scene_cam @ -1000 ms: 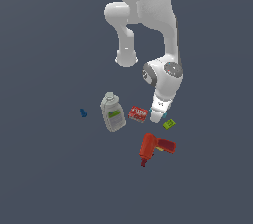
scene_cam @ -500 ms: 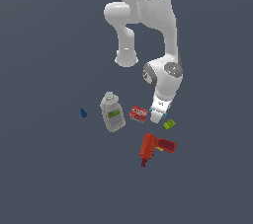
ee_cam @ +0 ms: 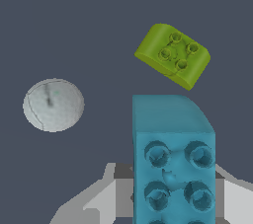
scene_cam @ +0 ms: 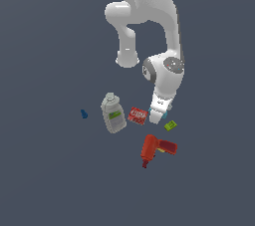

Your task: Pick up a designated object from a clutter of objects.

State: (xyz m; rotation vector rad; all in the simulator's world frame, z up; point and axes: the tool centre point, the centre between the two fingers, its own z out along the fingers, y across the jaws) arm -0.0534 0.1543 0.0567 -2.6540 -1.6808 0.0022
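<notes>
From where I stand, the gripper (scene_cam: pixel 157 116) is down at floor level with its jaws either side of the cyan brick (ee_cam: pixel 173 164), and the wrist view shows that brick filling the space between the grey fingers (ee_cam: pixel 101 201); the pads are pressing on it, so I call it clamped. In the exterior view only a sliver of cyan shows at the fingertips, just beside the red box (scene_cam: pixel 138 115) and near the green chip (scene_cam: pixel 171 125). The wrist view also shows the white ball (ee_cam: pixel 53 104) lying apart from the brick. Further out sit the bottle (scene_cam: pixel 113 114) with its green label, the red drill (scene_cam: pixel 153 149) below the gripper in the exterior view, and the small blue bit (scene_cam: pixel 83 114) well apart toward that view's left. As I judge it, the approach is done and the brick is bracketed; only the rest of the lift clear of the clutter remains.
</notes>
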